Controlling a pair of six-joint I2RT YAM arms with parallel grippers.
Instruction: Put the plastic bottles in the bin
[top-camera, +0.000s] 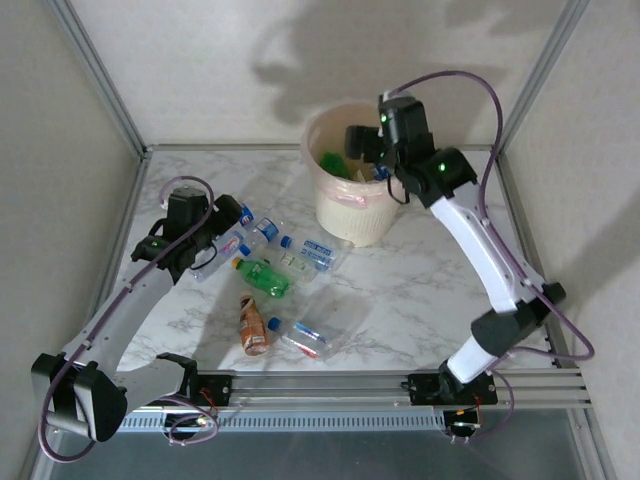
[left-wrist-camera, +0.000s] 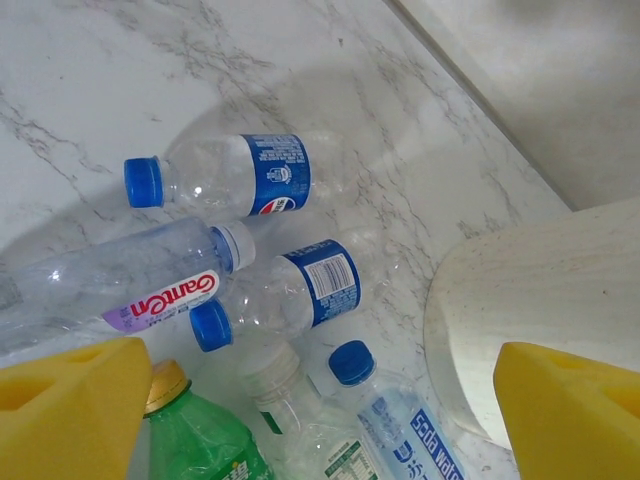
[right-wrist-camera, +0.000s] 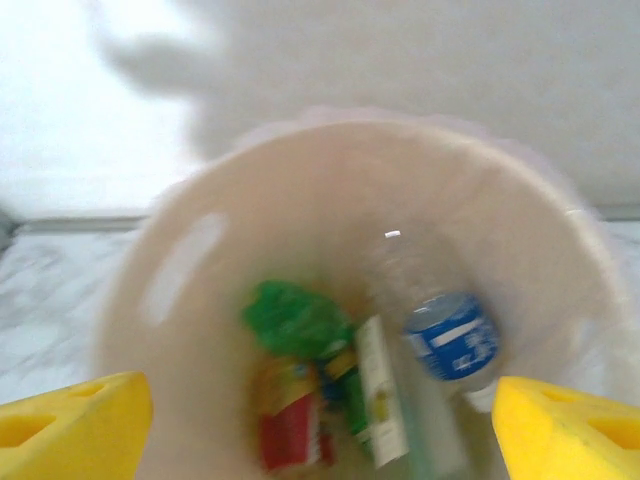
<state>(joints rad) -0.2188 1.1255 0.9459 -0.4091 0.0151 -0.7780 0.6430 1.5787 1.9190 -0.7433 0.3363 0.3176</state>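
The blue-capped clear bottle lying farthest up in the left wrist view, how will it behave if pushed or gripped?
That bottle lies on its side on the smooth marble table, so a push would probably roll it. It looks empty and see-through, so likely very light. Its thin clear wall may dent or slip under a squeeze.

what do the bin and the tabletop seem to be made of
Bin: likely plastic, matte pale peach-beige; smooth moulded tapered wall. Tabletop: white with grey veins, faint sheen; marble or marble-print laminate, cannot tell which.
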